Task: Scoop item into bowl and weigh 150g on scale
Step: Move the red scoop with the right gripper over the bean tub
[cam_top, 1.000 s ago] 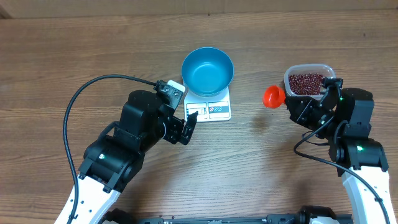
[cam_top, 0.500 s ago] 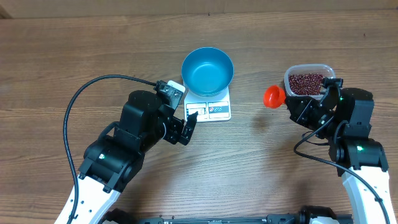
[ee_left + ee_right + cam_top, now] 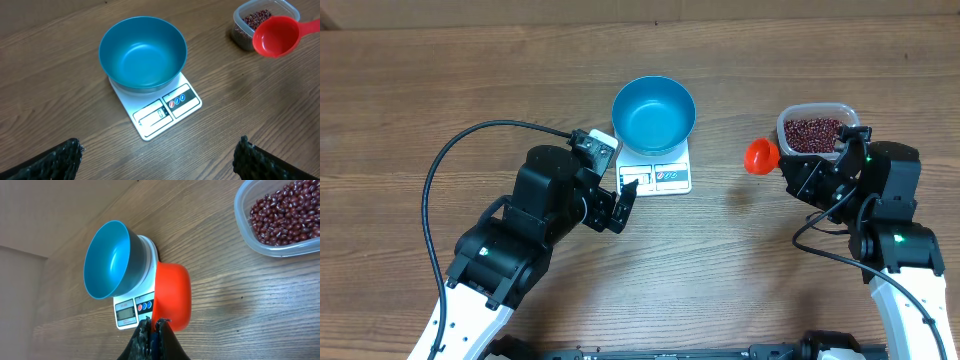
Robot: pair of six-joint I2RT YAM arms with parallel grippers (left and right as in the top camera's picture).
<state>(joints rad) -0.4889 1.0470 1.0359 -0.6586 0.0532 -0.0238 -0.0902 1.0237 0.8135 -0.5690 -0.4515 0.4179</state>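
Starting nearest the robot, the left gripper (image 3: pixel 623 199) is seen high over the wooden table (image 3: pixel 470 80) just short of the scale's front left corner, its 2 fingers spread wide apart with nothing between them. A black cable (image 3: pixel 440 180) is looped out from that arm across the tabletop. On the other side, the right gripper (image 3: pixel 153 328) is clamped tight on the handle of a red scoop (image 3: pixel 172 297), whose cup is held out level and is shown empty in the left wrist view. Further out, the white scale (image 3: pixel 165 107) is set flat near the table's middle, with its display and label strip turned toward the robot; the reading is too small to be made out. The blue bowl (image 3: pixel 142 55) is seated on the scale's platform, upright and empty. To the right, well apart from the scale, a clear tub (image 3: pixel 280 252) is placed with the dark red-brown beans (image 3: pixel 287 212) heaped inside it. The scoop is held just beside the tub's left edge; whether the 2 touch cannot be told.
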